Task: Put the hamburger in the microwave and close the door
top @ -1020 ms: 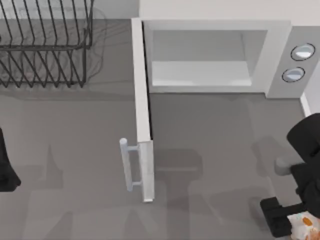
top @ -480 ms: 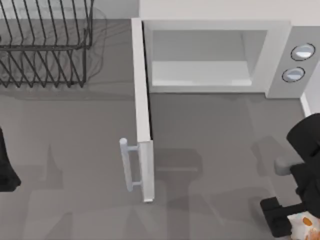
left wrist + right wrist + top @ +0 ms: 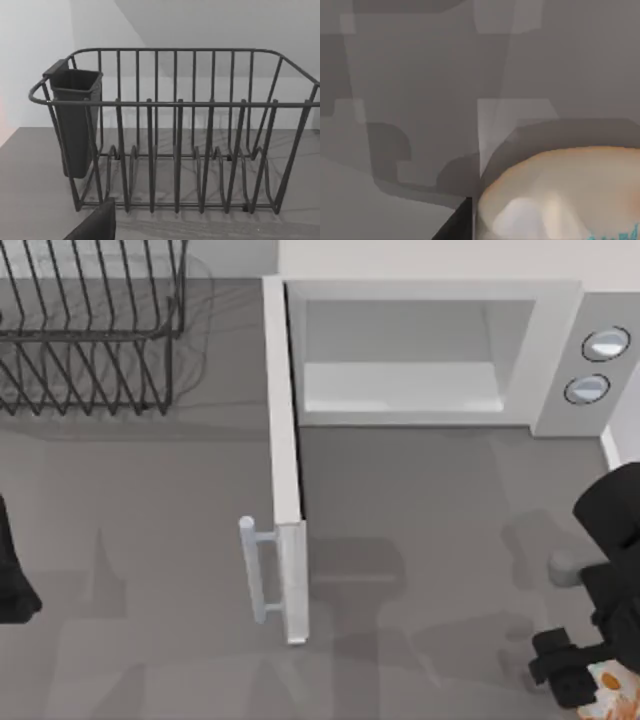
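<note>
One hamburger [image 3: 612, 687] seen at table's [image 3: 420, 540] near right corner, gripped between closed fingers of right end effector [image 3: 590, 685]. One microwave [image 3: 440, 350] at rear, one door [image 3: 285, 460] swung open, two knobs [image 3: 596, 365]. One wire rack [image 3: 90, 330] rear left. Left arm [image 3: 12, 570] parked at left edge.

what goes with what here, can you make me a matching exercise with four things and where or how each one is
Things:
1. hamburger
2. door
3. wire rack
4. knobs

Places or states:
A. top view's far left of the table
B. swung open, handle facing left
C. grey panel at the microwave's right
D. near right corner, at the right gripper

Pairs: 1-D, 2-B, 3-A, 4-C
</note>
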`<action>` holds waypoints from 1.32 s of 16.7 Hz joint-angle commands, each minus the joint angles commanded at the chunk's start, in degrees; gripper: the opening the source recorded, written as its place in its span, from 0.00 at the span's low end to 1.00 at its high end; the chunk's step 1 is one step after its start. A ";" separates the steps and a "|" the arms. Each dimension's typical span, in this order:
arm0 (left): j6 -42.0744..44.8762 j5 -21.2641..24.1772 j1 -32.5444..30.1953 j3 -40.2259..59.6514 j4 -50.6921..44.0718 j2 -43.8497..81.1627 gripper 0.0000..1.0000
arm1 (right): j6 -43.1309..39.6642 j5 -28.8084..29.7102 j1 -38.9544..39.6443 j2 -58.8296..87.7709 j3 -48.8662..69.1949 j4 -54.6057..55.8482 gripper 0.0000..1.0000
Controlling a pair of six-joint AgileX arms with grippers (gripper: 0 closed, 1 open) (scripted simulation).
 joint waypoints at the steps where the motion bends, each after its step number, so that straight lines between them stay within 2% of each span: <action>1: 0.00 0.00 0.00 0.00 0.00 0.00 1.00 | -0.02 -0.01 0.04 -0.47 1.06 -1.35 0.00; 8: 0.00 0.00 0.00 0.00 0.00 0.00 1.00 | -0.25 0.04 -0.15 -7.22 12.47 -21.24 0.00; 11: 0.00 0.00 0.00 0.00 0.00 0.00 1.00 | -0.40 0.03 -0.30 -9.57 15.53 -25.44 0.00; 17: 0.00 0.00 0.00 0.00 0.00 0.00 1.00 | -0.29 0.24 -0.08 -9.05 15.82 -24.85 0.00; 22: 0.00 0.00 0.00 0.00 0.00 0.00 1.00 | 0.00 4.36 1.28 -1.02 20.13 -13.49 0.00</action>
